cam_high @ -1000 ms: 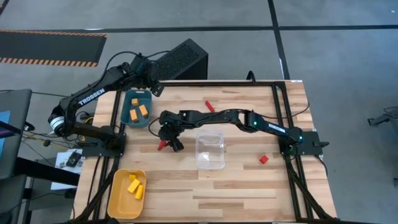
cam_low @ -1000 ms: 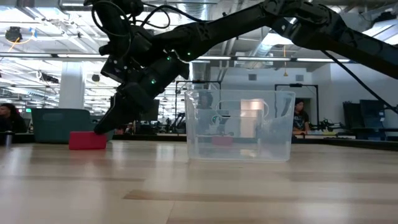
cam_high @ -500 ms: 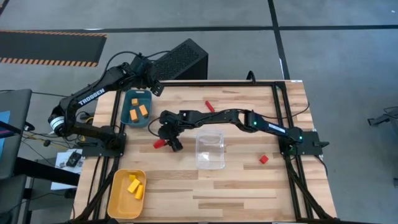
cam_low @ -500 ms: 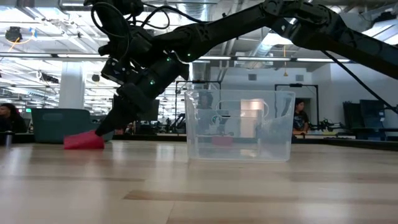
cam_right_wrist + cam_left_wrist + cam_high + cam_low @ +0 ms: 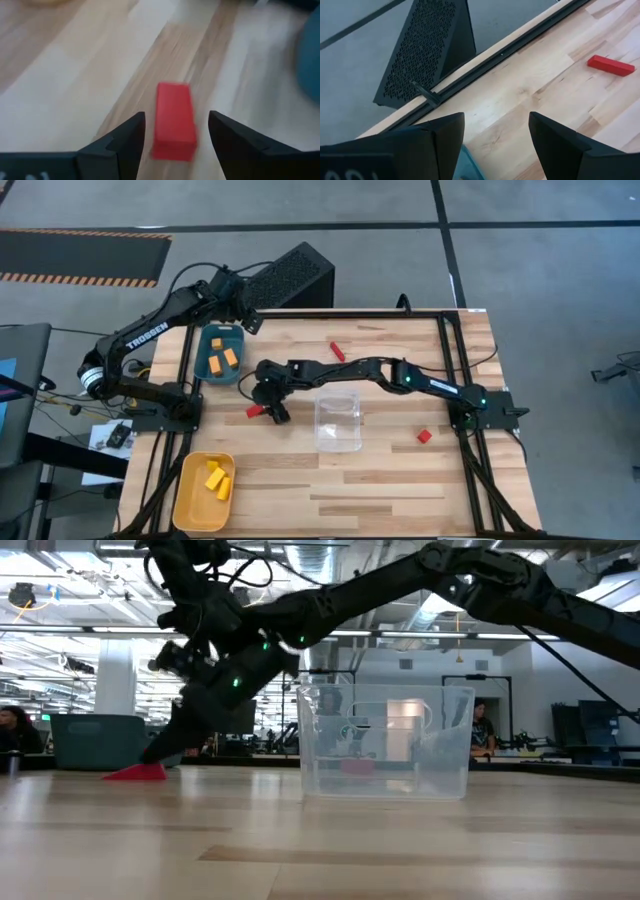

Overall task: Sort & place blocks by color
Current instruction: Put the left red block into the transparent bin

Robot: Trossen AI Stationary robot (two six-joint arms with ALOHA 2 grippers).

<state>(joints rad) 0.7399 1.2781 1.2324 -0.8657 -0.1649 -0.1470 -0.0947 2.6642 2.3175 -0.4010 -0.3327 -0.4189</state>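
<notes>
A red block (image 5: pixel 255 411) lies on the wood table left of the clear box (image 5: pixel 338 420). In the low view this block (image 5: pixel 138 772) shows as a low sloping shape. My right gripper (image 5: pixel 268 407) reaches across the table and slants down over it, open, one finger on each side of the block (image 5: pixel 173 120). Two more red blocks lie at the far middle (image 5: pixel 336 351) and the near right (image 5: pixel 424 436). My left gripper (image 5: pixel 248 323) hangs open with nothing in it above the far end of the blue tray (image 5: pixel 205 370). My right gripper slants down at the red block from the table's right. In the low view one fingertip (image 5: pixel 168 748) comes down to the block's raised right end (image 5: pixel 158 768). In the wrist view gaps show on both sides of the block, so whether it touches, I cannot tell.
The blue tray holds orange blocks (image 5: pixel 222 360). A yellow tray (image 5: pixel 185 500) at the near left holds yellow blocks (image 5: pixel 217 478). A black perforated box (image 5: pixel 290 277) stands beyond the far edge. Bare wood lies near the front edge.
The red block has slid a little toward the table's left edge and tipped from a squarish upright shape to a low sloping one in the low view. My right gripper has tipped slightly over it, fingers still apart.
</notes>
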